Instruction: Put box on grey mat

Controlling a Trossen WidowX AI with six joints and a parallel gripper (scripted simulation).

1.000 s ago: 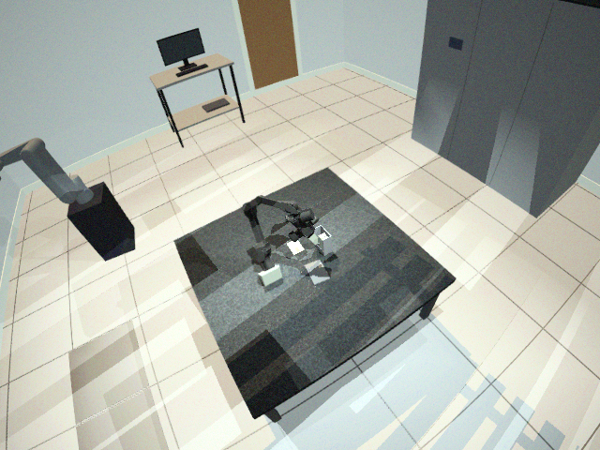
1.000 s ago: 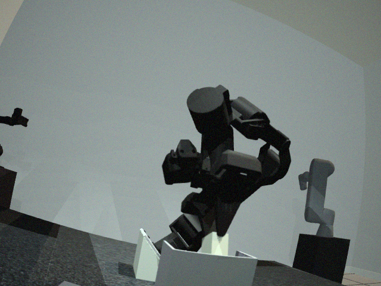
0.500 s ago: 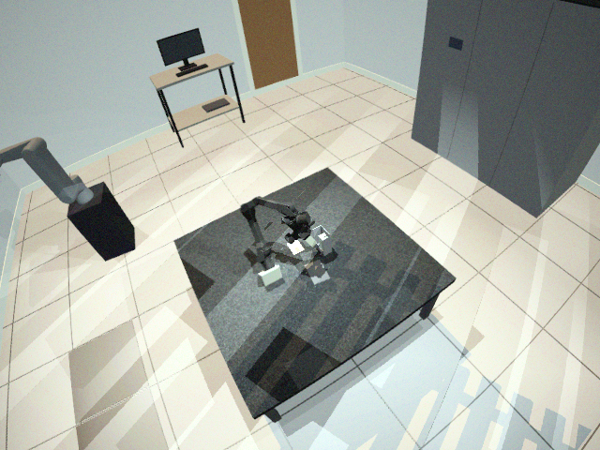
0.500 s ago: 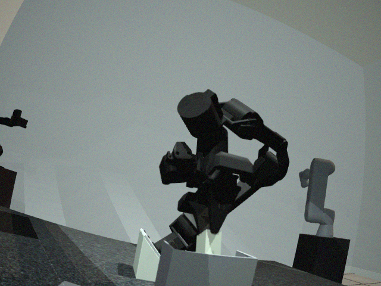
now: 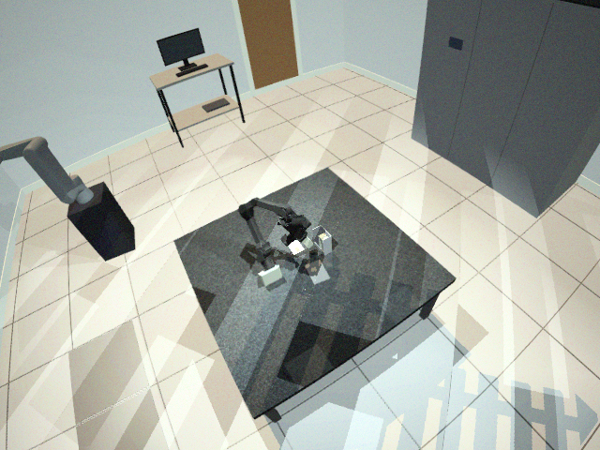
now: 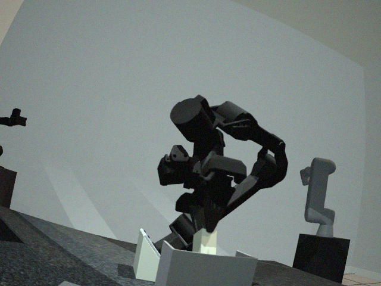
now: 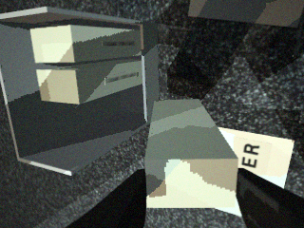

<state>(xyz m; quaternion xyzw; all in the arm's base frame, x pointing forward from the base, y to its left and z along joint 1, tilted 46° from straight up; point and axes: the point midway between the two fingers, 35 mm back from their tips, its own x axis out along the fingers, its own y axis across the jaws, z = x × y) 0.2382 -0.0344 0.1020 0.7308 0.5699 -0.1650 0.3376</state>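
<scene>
the end effector was part-open, clamped on a box; its code could not be read, so whether it was the er one was unclear. a card lettered "er" showed partly behind it. the bin held two boxes, visible from the wrist, hidden in the exterior view. the arm arched over, wrist downward.

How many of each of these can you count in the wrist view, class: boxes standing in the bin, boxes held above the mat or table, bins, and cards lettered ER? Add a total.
Boxes in the bin: 2
Held box: 1
Bin: 1
Card lettered ER: 1
Total: 5
</scene>
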